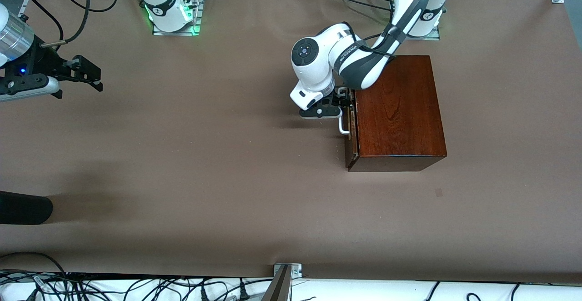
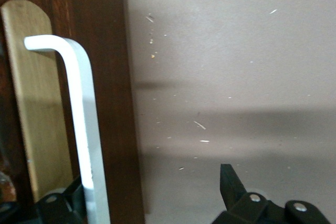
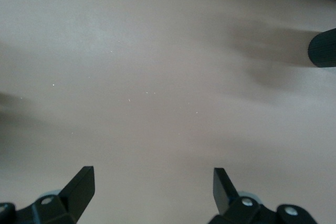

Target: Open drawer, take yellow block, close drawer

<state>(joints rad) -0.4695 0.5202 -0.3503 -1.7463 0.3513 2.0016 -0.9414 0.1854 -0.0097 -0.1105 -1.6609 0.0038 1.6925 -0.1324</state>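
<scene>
The left gripper (image 1: 342, 105) is at the drawer (image 1: 350, 128) front, fingers apart around the white handle (image 2: 79, 124), ready to close and pull. The drawer looks shut, so the yellow block is probably inside, unseen. The right gripper (image 3: 152, 187) waits open over bare table (image 1: 204, 155).

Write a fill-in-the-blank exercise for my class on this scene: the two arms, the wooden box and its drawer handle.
1. The left gripper is at the white U-shaped bar handle of the glossy reddish-brown wooden box, its fingers ____ around the bar.
2. The drawer of the box is ____.
3. The right gripper hangs over bare brown ____, fingers open.
4. The small yellow block is ____ in every view.

Missing words: open; closed; table; unseen
</scene>
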